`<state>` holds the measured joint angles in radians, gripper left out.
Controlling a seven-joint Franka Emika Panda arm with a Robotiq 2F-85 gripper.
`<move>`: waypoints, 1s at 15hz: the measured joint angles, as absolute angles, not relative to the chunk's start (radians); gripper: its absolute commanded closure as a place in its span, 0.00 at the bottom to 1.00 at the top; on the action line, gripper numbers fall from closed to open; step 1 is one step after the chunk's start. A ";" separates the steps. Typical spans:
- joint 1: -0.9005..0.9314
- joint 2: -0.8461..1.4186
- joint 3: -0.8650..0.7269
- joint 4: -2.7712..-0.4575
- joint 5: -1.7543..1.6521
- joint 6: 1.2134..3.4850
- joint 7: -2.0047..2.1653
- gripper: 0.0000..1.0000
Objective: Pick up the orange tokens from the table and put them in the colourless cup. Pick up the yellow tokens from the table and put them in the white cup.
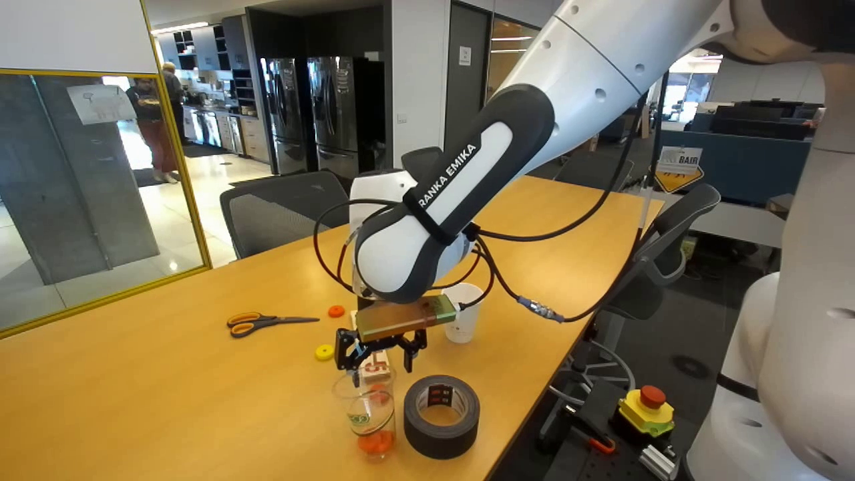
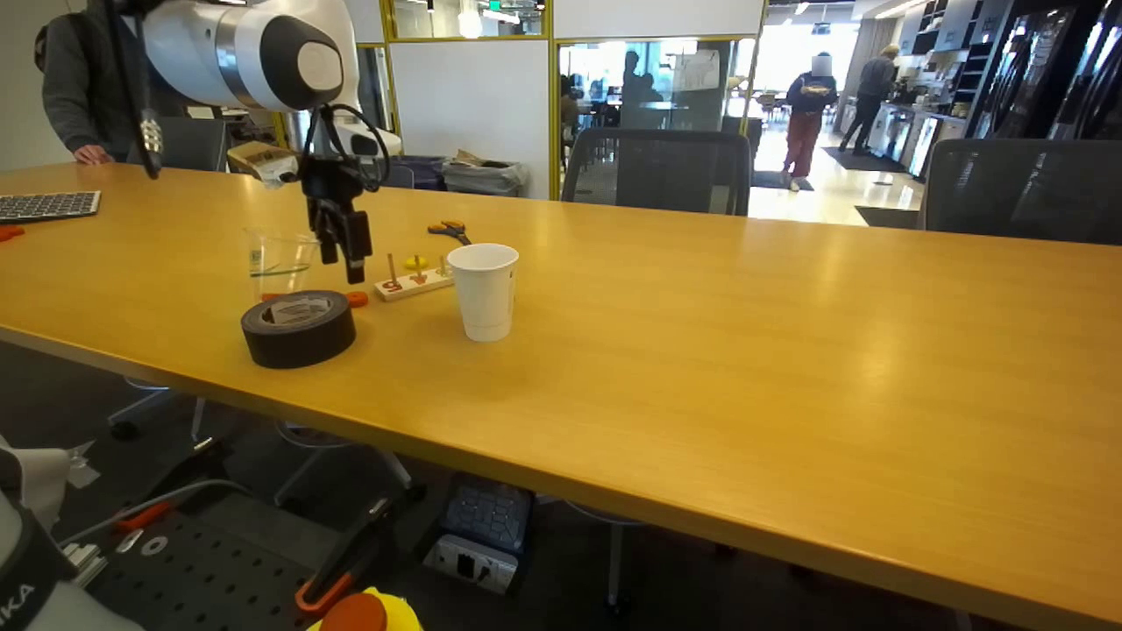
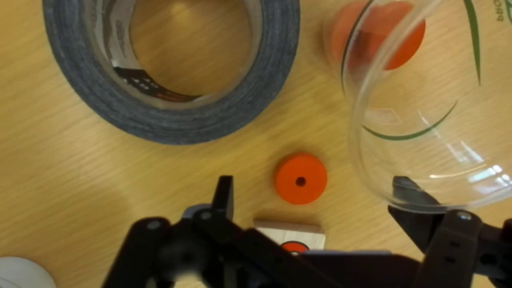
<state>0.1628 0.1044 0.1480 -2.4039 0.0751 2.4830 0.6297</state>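
Observation:
My gripper (image 3: pixel 314 194) stands open above the table, nothing in its grasp. Below and between its fingers, an orange token (image 3: pixel 301 178) lies flat on the table. The colourless cup (image 3: pixel 432 120) stands upright beside it; one fingertip shows through its rim, and I cannot tell whether they touch. Orange tokens (image 1: pixel 375 441) show at the cup's bottom. In an exterior view another orange token (image 1: pixel 336 311) lies near the scissors, with a yellow token (image 1: pixel 324 352) closer to the gripper (image 1: pixel 382 371). The white cup (image 2: pixel 484 294) stands upright; its inside is hidden.
A black tape roll (image 1: pixel 441 427) lies beside the colourless cup. A small wooden peg board (image 2: pixel 416 282) sits under the gripper, partly hidden by it in the wrist view. Orange-handled scissors (image 1: pixel 267 323) lie farther off. A keyboard (image 2: pixel 48 206) rests at the table's far end.

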 measured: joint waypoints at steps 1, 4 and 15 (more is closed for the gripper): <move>0.164 0.111 0.149 -2.404 0.075 2.490 0.625 0.00; 0.168 0.118 0.149 -2.405 0.075 2.506 0.617 0.00; 0.171 0.097 0.151 -2.416 0.075 2.521 0.595 0.00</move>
